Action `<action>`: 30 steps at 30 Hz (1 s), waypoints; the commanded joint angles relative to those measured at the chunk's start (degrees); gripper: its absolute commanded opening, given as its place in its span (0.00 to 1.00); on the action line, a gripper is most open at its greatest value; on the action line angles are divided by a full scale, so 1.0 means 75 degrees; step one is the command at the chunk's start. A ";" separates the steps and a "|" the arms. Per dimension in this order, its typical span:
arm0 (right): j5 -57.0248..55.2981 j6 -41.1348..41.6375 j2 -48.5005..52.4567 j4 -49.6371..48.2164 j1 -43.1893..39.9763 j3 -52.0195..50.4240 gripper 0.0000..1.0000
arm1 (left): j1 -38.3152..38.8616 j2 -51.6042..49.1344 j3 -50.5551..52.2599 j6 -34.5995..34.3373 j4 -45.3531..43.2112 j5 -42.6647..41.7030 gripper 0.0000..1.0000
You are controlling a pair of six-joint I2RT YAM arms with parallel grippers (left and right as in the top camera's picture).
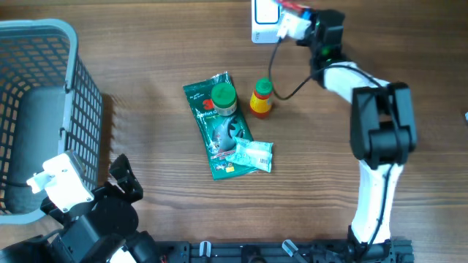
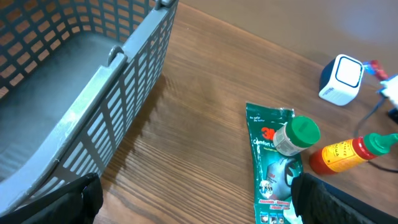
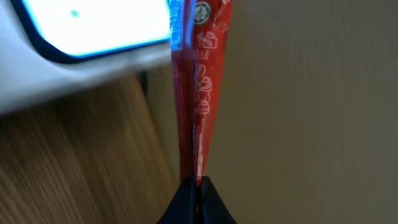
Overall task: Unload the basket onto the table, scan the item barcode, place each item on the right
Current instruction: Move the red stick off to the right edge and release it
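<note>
the right jaws clench a thin red packet (image 3: 199, 93) just beside the lit scanner (image 1: 262, 20), probably to show its barcode; the left jaws stand released.

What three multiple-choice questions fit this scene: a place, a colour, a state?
1. Where does the grey basket stand?
A. at the far left
B. on the green packet
C. under the right arm
2. What colour is the packet in the right gripper?
A. blue
B. red
C. black
3. How is the left gripper?
A. shut on a bottle
B. shut, empty
C. open
Answers: 1 A, the overhead view shows it far left; 2 B, it is red in the wrist view; 3 C, its jaws stand wide apart.
</note>
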State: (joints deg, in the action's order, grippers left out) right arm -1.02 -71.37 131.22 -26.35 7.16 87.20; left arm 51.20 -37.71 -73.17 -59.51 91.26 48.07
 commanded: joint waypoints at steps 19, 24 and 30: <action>0.0664 0.7428 -0.0915 0.5447 -0.5907 0.0044 0.08 | -0.0029 -0.0023 0.0006 -0.0128 0.0015 0.0044 1.00; 0.0667 0.9046 -0.1020 0.5869 -0.6129 -0.0026 0.91 | -0.0029 -0.0020 0.0006 -0.0128 0.0015 0.0044 1.00; 0.2524 1.0599 -0.2859 0.6225 -0.5995 -0.0026 1.00 | -0.0029 -0.0020 0.0006 -0.0128 0.0015 0.0044 1.00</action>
State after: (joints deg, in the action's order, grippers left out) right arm 7.79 -2.83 120.25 20.58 -38.35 86.63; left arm 51.20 -37.71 -73.17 -59.51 91.33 48.07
